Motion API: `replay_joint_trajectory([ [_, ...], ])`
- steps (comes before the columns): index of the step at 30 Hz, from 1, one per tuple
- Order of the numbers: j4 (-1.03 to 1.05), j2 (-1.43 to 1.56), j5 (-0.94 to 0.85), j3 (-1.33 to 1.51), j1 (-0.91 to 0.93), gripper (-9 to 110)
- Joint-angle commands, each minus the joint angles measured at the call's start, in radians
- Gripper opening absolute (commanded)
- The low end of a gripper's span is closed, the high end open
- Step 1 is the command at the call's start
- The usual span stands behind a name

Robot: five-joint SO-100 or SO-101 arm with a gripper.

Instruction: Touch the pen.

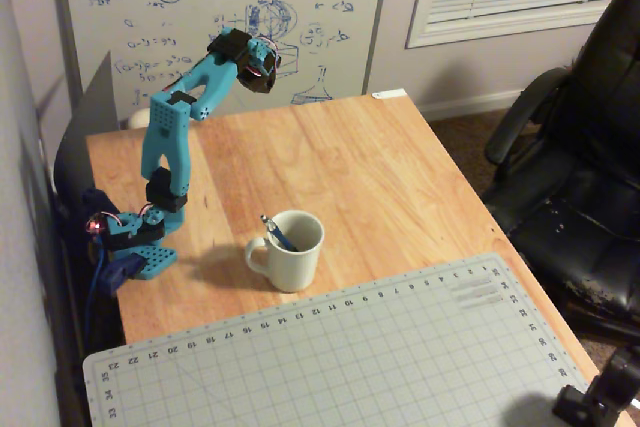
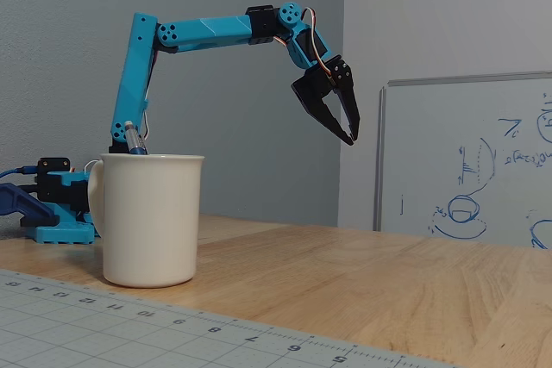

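Observation:
The blue pen (image 1: 277,234) stands leaning inside a white mug (image 1: 292,255) on the wooden table; its upper end rests at the mug's left rim. In the fixed view only its top end (image 2: 134,139) sticks out above the mug (image 2: 151,221). My black gripper (image 1: 262,77) is raised high at the far side of the table, well away from the mug and pen. In the fixed view the gripper (image 2: 351,137) hangs in the air, pointing down, with its fingertips together and nothing between them.
The arm's blue base (image 1: 135,247) is clamped at the table's left edge, close to the mug. A grey cutting mat (image 1: 400,347) covers the near part of the table. A whiteboard (image 1: 230,7) stands behind, and a black office chair (image 1: 580,147) at the right.

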Motion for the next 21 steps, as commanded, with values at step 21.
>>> replay_joint_trajectory([
  [21, 0.080, 1.905, -0.003, 1.855, 0.537, 1],
])
